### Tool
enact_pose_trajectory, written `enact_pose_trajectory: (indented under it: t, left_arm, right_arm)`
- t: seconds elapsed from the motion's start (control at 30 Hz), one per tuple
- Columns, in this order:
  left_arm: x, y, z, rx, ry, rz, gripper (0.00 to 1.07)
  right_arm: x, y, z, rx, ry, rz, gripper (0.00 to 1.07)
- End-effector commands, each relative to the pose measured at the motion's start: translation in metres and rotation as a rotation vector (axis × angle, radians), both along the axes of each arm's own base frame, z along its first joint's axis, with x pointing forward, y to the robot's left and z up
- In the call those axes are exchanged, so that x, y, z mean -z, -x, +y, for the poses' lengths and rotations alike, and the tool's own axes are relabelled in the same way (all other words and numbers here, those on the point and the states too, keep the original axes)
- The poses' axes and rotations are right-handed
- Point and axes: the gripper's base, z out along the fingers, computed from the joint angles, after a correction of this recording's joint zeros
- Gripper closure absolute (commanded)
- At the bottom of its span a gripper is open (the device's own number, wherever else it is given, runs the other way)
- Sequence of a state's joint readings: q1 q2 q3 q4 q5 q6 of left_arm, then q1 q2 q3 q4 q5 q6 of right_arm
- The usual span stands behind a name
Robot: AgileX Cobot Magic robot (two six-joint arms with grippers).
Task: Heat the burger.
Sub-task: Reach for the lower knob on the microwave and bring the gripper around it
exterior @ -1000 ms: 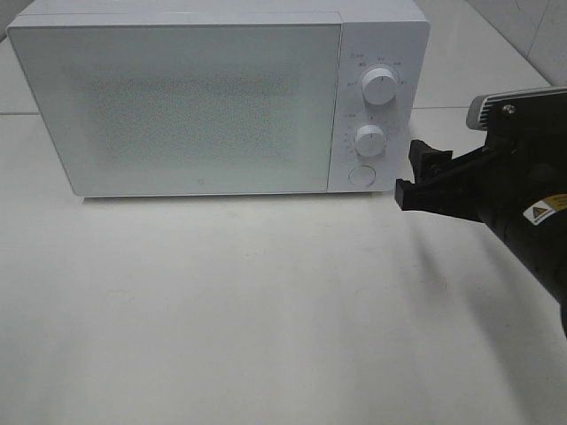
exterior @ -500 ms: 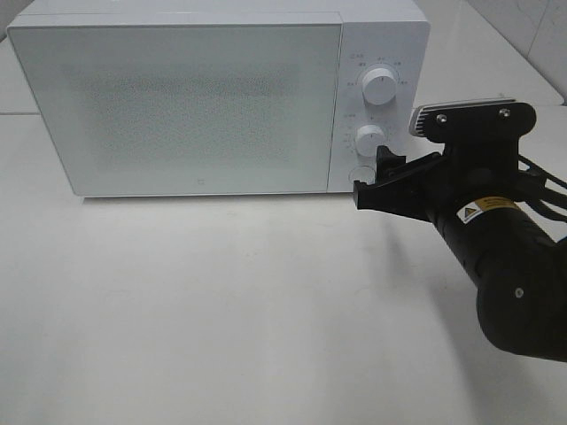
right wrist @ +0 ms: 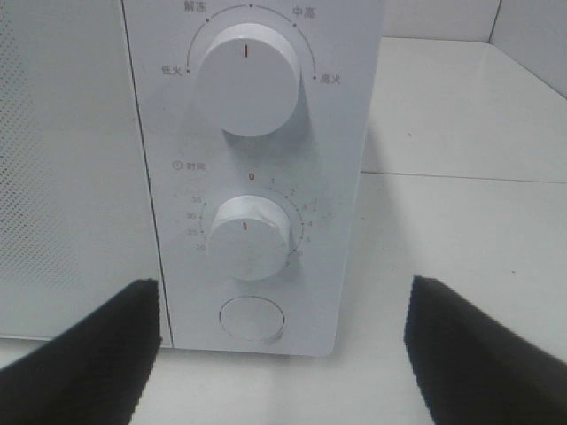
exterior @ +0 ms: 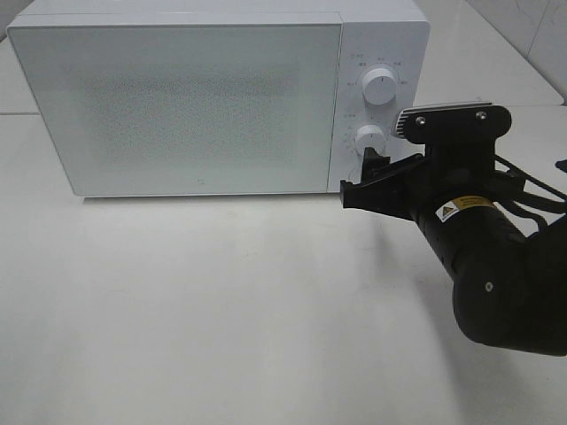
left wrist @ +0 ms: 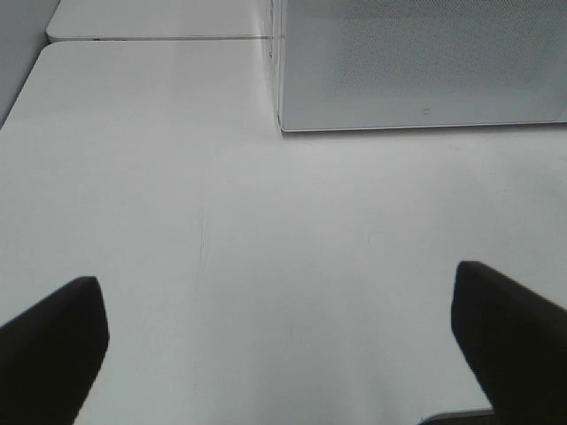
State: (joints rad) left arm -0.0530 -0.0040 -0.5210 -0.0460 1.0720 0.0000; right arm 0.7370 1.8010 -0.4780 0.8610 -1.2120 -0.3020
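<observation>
Hiding its interior, the microwave door (exterior: 195, 106) sits shut.

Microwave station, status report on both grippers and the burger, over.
Left gripper open, over table. Right gripper open, facing lower dial and round button on microwave. Burger not in view; door shut. Nothing between right gripper and dial.

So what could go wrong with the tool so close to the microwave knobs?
1. The open right tool hangs close by the lower knob and the round button; it might hit the wrong one.
2. A hard push could slide the microwave back on the table.
3. No burger shows, and the door hides the inside, so it might run empty.
</observation>
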Motion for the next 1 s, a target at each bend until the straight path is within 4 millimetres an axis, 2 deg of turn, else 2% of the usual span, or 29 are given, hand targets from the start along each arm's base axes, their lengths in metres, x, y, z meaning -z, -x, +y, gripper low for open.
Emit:
enact_pose_trajectory:
  t: [0.03, 0.3, 0.53, 0.67, 0.8, 1.0]
  left_arm:
    - [0.002, 0.002, 0.0, -0.004, -0.002, -0.01, 0.09]
    - [0.002, 0.002, 0.0, -0.004, -0.002, -0.01, 0.09]
    - [0.002, 0.002, 0.0, -0.004, -0.002, -0.01, 0.09]
    - [0.002, 0.002, 0.0, -0.004, -0.002, -0.01, 0.09]
    - [0.002, 0.002, 0.0, -0.004, -0.002, -0.01, 0.09]
    - [0.002, 0.002, 0.0, -0.004, -0.002, -0.01, 0.09]
  right_arm:
    - [-0.007, -0.002, 0.001, 0.011, -0.031, -0.071, 0.32]
    - [-0.006, -0.003, 0.002, 0.009, -0.039, -0.059, 0.32]
    - [-0.017, -0.016, 0.007, 0.028, -0.047, -0.097, 0.32]
    - [-0.013, -0.022, 0.009, 0.034, -0.046, -0.093, 0.32]
    - [0.001, -0.031, 0.016, 0.037, -0.03, -0.065, 0.32]
    - [0.007, -0.044, 0.024, 0.067, -0.048, -0.059, 0.32]
